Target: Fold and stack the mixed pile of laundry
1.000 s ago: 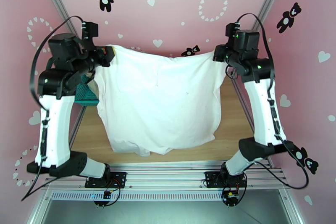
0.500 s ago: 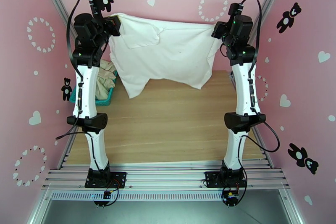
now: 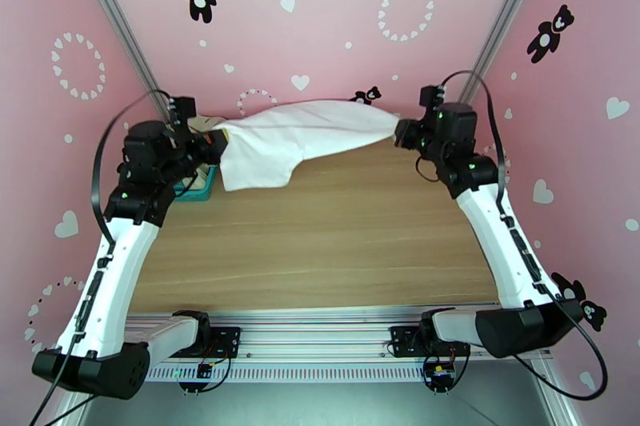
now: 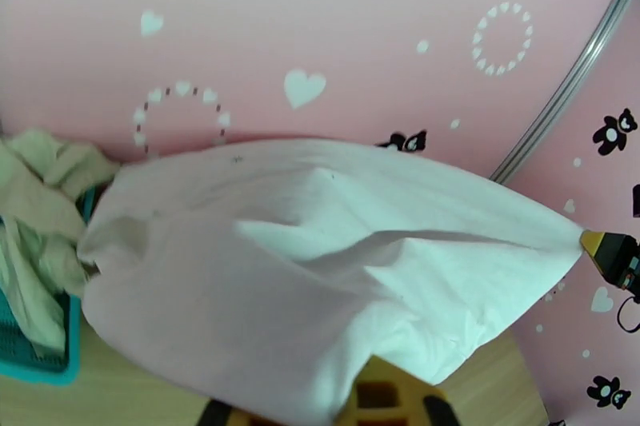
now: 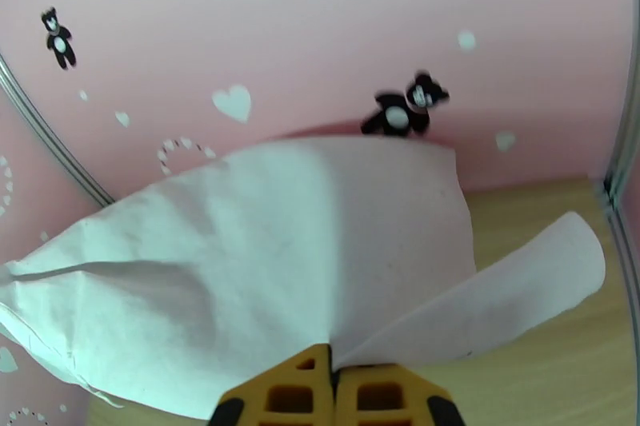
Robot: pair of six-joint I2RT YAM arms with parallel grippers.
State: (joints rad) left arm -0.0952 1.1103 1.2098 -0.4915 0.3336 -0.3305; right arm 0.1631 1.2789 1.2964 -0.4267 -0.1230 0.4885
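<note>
Top view: the white T-shirt (image 3: 296, 140) is stretched across the far end of the table (image 3: 320, 244). One end is clamped in the closed left gripper (image 3: 214, 149), the other in the closed right gripper (image 3: 400, 132). Left wrist view: the teal basket (image 4: 32, 356) holds the cream-beige garment (image 4: 36, 220), heaped above its rim just beside the shirt. Right wrist view: yellow fingers (image 5: 292, 396) meet on the shirt's edge, and a loose flap curls over the wood.
</note>
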